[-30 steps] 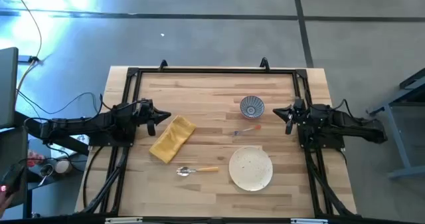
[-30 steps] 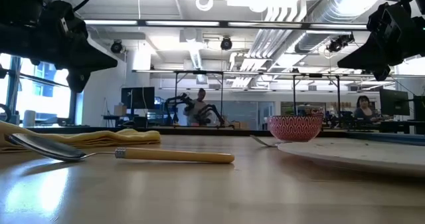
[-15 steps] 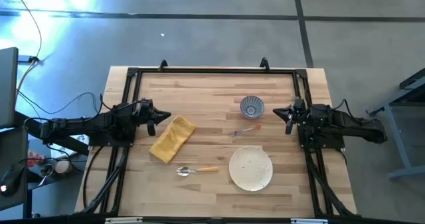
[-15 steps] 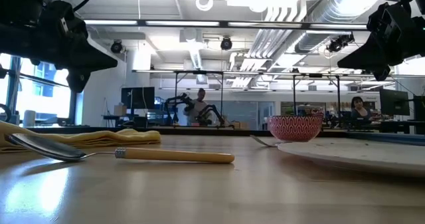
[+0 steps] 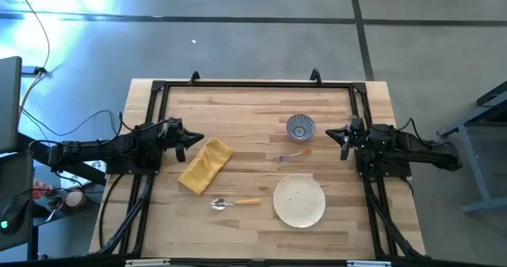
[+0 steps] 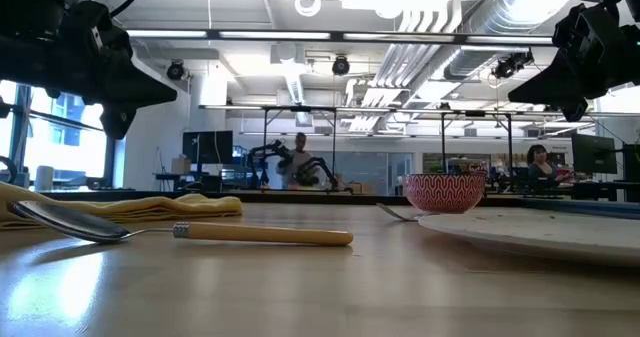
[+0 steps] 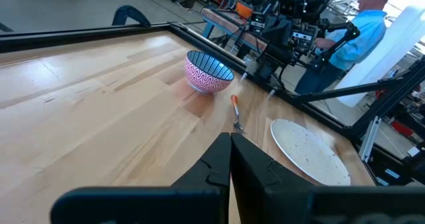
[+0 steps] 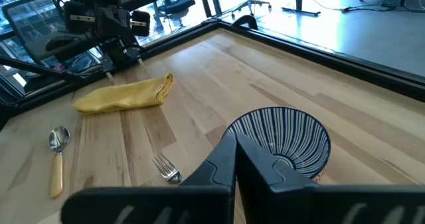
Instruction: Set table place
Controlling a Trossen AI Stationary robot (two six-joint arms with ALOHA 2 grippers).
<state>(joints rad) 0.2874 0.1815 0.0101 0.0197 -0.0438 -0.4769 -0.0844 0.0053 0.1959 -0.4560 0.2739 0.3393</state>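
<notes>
Butcher-block table point(image 5: 245, 108), both pincers closed at its sides: left pincer point(image 5: 181, 143), right pincer point(image 5: 342, 142).

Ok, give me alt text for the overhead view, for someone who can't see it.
A wooden table seen from above holds a scattered place setting: yellow napkin, spoon, cream plate, fork and blue bowl. The left gripper and right gripper wait shut at opposite edges.

Bright overhead light glares bluish on the floor point(image 5: 71, 13).
</notes>
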